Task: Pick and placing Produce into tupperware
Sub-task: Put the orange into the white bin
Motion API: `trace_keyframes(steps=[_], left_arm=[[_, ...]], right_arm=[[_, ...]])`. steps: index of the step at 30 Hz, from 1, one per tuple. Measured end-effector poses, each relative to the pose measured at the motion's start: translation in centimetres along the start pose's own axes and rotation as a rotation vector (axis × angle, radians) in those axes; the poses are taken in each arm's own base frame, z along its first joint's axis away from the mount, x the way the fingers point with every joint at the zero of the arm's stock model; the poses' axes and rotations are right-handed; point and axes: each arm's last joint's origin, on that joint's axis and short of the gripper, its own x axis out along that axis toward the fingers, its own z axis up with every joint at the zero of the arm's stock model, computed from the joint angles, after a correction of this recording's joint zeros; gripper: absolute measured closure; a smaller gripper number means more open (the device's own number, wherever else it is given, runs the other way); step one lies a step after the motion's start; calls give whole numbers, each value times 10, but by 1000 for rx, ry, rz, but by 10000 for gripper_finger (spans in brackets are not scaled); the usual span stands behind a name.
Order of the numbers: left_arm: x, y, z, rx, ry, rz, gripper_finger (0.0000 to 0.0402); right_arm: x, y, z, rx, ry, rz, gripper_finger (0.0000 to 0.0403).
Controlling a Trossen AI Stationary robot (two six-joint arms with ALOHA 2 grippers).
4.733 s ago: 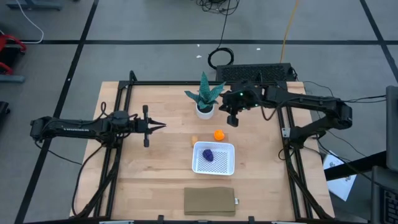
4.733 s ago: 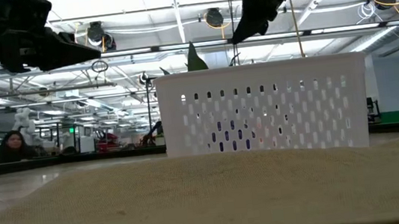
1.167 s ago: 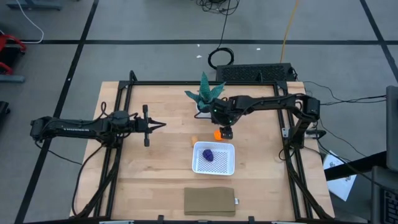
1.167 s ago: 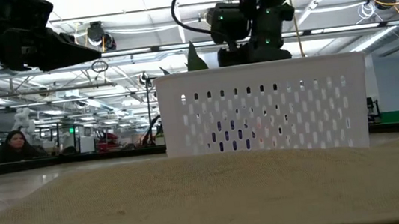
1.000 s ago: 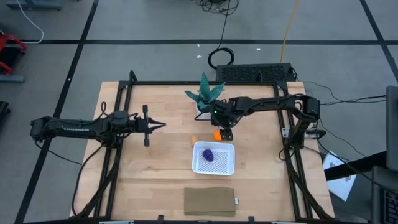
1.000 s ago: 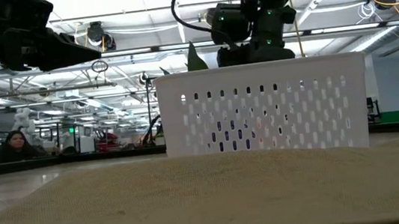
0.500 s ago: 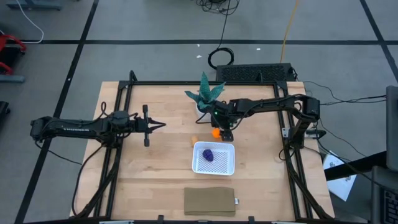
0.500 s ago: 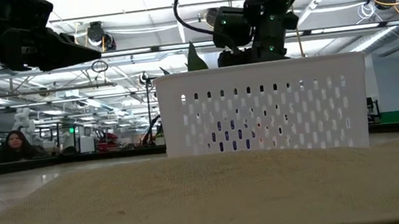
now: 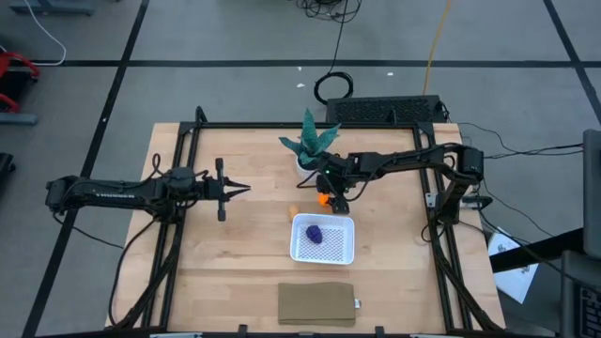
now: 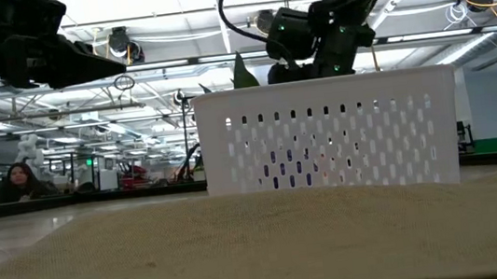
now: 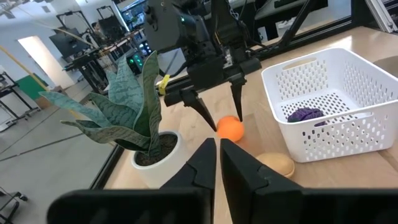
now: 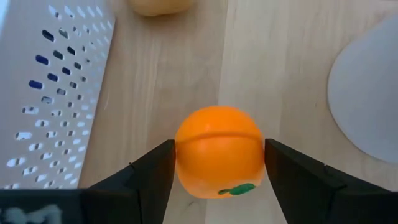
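Observation:
The orange ball [image 12: 219, 151] sits on the wooden table just beyond the white tupperware's [image 9: 324, 257] far edge. My right gripper [image 9: 329, 199] is open, pointing down, with one finger on each side of the ball [image 11: 230, 129]. The purple piece [image 9: 315, 233] lies on the tupperware's dotted bottom. The tan-orange piece [image 9: 294, 210] rests on the table to the left of the ball. My left gripper [image 9: 246, 189] is shut and hangs above the table's left half, pointing right. My right gripper's fingertips [image 12: 163, 163] stand close against the ball's two opposite sides [image 12: 183, 155], coming from above and pointing down. I cannot tell whether they touch it. The ball rests on the table.
A green spiky plant in a white pot [image 9: 308, 150] stands just beyond the ball, close to the right gripper. A flat tan pad [image 9: 316, 303] lies at the near edge. A black frame runs round the table, and a person sits far behind it [image 10: 17, 181].
My right gripper has come down toward the table, bringing its open fingers around the orange ball.

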Motion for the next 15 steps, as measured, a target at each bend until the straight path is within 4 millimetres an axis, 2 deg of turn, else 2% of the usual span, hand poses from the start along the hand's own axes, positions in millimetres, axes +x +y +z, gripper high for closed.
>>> trace_keyframes(steps=[9,15], left_arm=[[0,0,0,0,0,0,399],[0,0,0,0,0,0,387]], right_arm=[[4,1,-6,6,-12,-4,167],[5,1,-6,-4,-8,-3,167]])
